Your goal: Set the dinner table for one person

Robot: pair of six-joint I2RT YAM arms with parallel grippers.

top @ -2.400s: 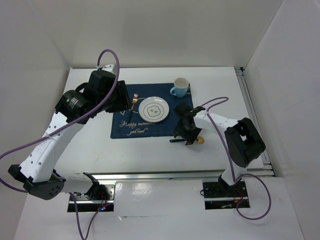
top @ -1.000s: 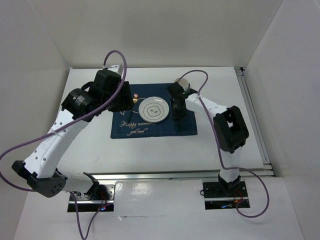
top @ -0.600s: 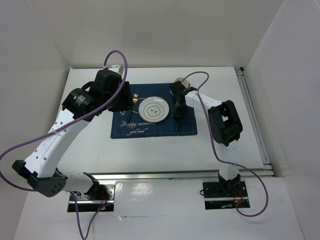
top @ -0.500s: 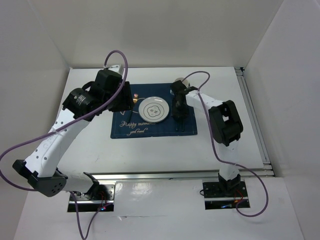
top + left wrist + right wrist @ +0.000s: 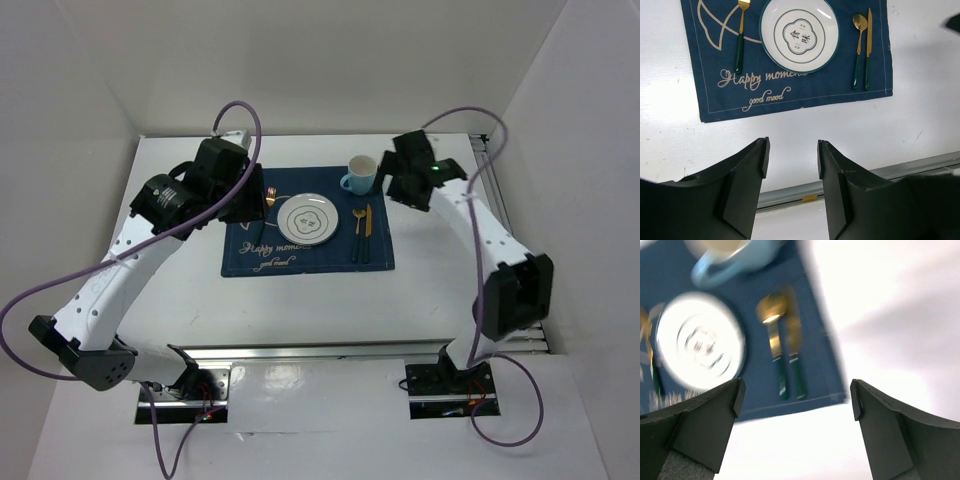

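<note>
Left pincer (image 5: 791,170) is open with a moderate gap between its two black fingers, and nothing is between them. It hangs above the left side of the blue placemat (image 5: 790,95), close to the fork (image 5: 740,35). Right pincer (image 5: 797,390) is opened wide and also holds nothing. In the top view it is in the air over the white dinner table (image 5: 180,300), just beside the far right corner of the placemat and near the light blue cup (image 5: 360,175). The picture from its own camera is blurred, so small details cannot be read there.

The dinner table is the big white surface under everything. The placemat lies flat on it, in the middle between the two arms. On the placemat a white plate (image 5: 800,34) with a dark rim sits at the centre. The fork, with gold head and dark green handle, lies on one side of the plate. A spoon (image 5: 858,45) and a knife (image 5: 868,50) lie on the other side, parallel and very close to each other, the knife on the outside. The cup stands on the far right corner of the placemat, beyond the spoon and the knife.
</note>
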